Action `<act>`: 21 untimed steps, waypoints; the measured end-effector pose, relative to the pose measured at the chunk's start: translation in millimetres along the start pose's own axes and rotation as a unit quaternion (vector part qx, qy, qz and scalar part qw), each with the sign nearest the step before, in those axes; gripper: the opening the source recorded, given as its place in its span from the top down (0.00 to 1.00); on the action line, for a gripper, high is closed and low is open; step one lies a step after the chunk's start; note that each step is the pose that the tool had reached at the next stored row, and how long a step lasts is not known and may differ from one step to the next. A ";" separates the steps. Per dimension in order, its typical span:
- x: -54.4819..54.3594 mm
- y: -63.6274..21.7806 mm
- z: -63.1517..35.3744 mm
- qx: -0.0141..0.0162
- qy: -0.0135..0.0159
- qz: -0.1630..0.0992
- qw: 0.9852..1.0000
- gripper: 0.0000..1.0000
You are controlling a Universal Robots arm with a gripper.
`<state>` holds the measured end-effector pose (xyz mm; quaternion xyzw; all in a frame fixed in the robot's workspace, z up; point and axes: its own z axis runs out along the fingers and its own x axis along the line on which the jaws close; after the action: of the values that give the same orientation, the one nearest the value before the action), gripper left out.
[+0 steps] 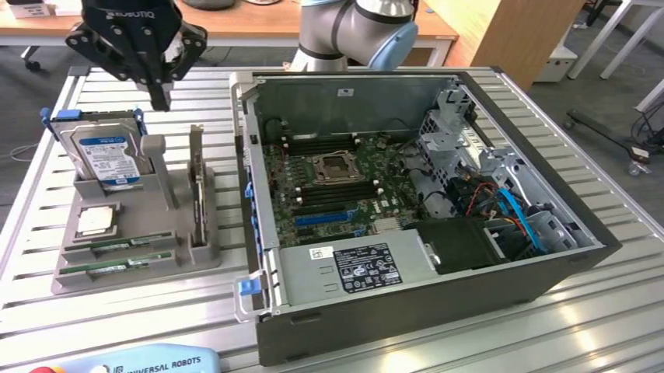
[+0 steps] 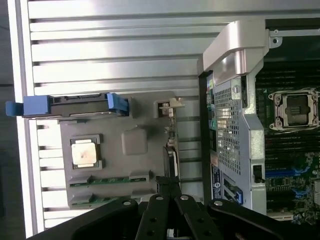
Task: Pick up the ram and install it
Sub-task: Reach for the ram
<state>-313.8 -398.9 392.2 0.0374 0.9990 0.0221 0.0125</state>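
at the exterior view's upper left, black gripper (image 1: 161, 101) (image 2: 168, 182), shut tight, tips pressed together, gripping nothing. hangs above the far end of a grey holder (image 1: 145, 280) (image 2: 135, 142), near the upper corner of the drive (image 1: 104, 155) (image 2: 70, 106), apart from it.

at the holder's near end, ram (image 1: 117, 248) (image 2: 110, 179): thin green strip seated in a narrow slot, well apart from the gripper. just beside it, in the next slot toward the holder's front edge, a second stick (image 1: 112, 267) (image 2: 95, 201) of the same kind. between ram and drive, a square silver chip (image 1: 96, 221) (image 2: 86, 152) in its own recess. drive upright in blue brackets. on the holder's side toward the exterior view's right, a thin card (image 1: 195, 183) standing on edge.

beside the holder, toward the exterior view's right, open case (image 1: 415, 318) (image 2: 235, 100) on its side on the slatted metal table (image 1: 104, 326) (image 2: 110, 50). inside, green board (image 1: 311, 202) with a square socket (image 1: 337, 165) (image 2: 295, 107), flanked by long dark slots (image 1: 311, 142). toward the case's near wall, grey power supply (image 1: 358, 268) with a black label. in the corner toward the exterior view's right, blue and orange cables (image 1: 518, 214).

at the exterior view's lower edge, top of a pale blue pendant (image 1: 135, 361).
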 end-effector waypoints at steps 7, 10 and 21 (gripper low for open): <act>20.1 -1.5 -0.4 0.000 0.000 0.000 1.000 0.90; 27.9 -2.1 -0.5 0.000 0.000 0.000 1.000 0.90; 54.1 -4.0 -0.9 0.000 0.000 0.000 1.000 0.90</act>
<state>-368.0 -398.9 391.7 0.0374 0.9990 0.0221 0.0125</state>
